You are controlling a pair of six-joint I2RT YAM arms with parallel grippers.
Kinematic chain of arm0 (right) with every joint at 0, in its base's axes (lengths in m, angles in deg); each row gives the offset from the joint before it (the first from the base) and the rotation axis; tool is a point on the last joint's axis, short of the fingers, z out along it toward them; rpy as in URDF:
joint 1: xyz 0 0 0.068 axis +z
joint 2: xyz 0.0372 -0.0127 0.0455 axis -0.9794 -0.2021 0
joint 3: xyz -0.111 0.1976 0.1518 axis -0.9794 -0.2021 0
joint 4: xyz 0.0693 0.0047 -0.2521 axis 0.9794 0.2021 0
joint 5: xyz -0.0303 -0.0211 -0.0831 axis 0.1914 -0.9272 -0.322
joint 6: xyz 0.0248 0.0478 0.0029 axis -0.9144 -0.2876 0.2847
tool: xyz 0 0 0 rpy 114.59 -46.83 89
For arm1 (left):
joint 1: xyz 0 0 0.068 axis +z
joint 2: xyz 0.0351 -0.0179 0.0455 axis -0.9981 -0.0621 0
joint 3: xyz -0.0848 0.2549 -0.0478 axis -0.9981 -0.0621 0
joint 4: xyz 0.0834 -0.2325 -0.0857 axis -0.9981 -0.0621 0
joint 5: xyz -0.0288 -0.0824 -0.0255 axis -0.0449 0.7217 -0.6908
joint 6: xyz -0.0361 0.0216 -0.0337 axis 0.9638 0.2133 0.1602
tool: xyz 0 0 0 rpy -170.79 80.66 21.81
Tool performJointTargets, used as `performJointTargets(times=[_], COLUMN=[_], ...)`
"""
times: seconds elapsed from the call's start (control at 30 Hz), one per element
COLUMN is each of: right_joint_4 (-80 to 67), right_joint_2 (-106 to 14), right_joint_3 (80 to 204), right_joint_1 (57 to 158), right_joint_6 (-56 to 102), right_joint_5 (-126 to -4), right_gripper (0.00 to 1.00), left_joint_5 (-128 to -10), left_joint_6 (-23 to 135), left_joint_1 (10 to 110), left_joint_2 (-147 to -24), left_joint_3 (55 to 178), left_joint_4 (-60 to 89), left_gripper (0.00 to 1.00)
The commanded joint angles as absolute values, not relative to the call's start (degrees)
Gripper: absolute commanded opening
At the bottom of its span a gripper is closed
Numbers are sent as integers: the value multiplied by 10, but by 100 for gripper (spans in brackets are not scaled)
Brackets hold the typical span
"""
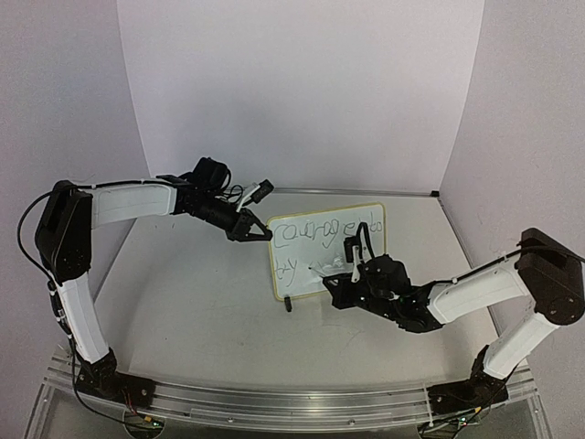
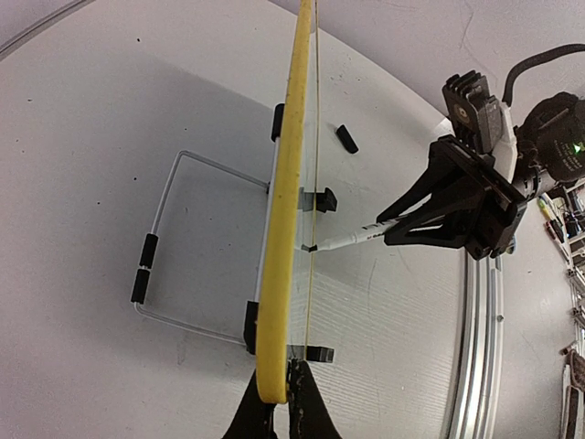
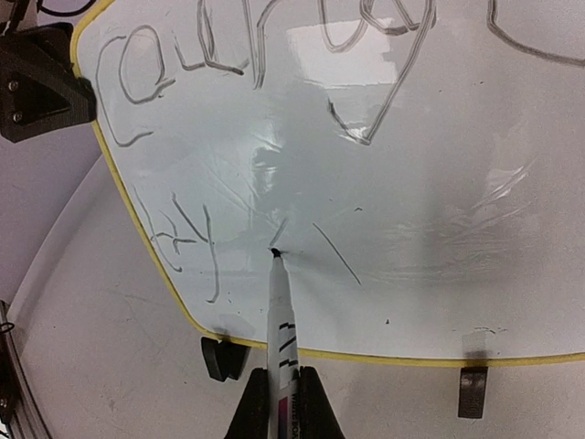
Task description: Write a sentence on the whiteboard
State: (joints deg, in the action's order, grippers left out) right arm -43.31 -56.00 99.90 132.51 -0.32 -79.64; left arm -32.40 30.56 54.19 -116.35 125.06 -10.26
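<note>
My right gripper (image 3: 283,407) clamped on white black-tipped marker (image 3: 280,320); tip touching glossy white yellow-rimmed whiteboard (image 3: 439,219) dead ahead, just right of "try" in dark cursive sentence (image 1: 315,230). Left gripper (image 2: 277,407) pinches whiteboard edge.

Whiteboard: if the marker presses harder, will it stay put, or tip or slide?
Probably tippy: the whiteboard stands upright on small clip feet and a thin wire stand. Likely light and stiff: its edge looks thin and straight. With the left gripper clamped on its rim, it should hold.
</note>
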Motion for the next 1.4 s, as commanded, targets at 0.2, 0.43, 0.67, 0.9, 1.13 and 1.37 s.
performJointTargets(times=[0.2,0.43,0.67,0.9,1.13,1.37], right_joint_4=[-387,-400,-412,-413,-411,-410], right_joint_2=[-534,-524,-524,-538,-544,-558], right_joint_3=[1017,1025,1034,1037,1013,1000], right_joint_1=[1319,1319,1319,1319,1319,1319], right_joint_6=[6,14,21,17,-10,-27], right_joint_5=[-860,-861,-858,-857,-859,-863], right_gripper=[0,0,0,0,0,0], left_joint_5=[-387,-387,-386,-386,-386,-385], left_joint_6=[258,258,257,258,258,258], left_joint_1=[542,542,542,542,542,542], left_joint_2=[-1165,-1167,-1166,-1164,-1164,-1163], left_joint_3=[1251,1252,1252,1252,1252,1252], left_joint_4=[-103,-103,-104,-104,-104,-103], left_gripper=[0,0,0,0,0,0])
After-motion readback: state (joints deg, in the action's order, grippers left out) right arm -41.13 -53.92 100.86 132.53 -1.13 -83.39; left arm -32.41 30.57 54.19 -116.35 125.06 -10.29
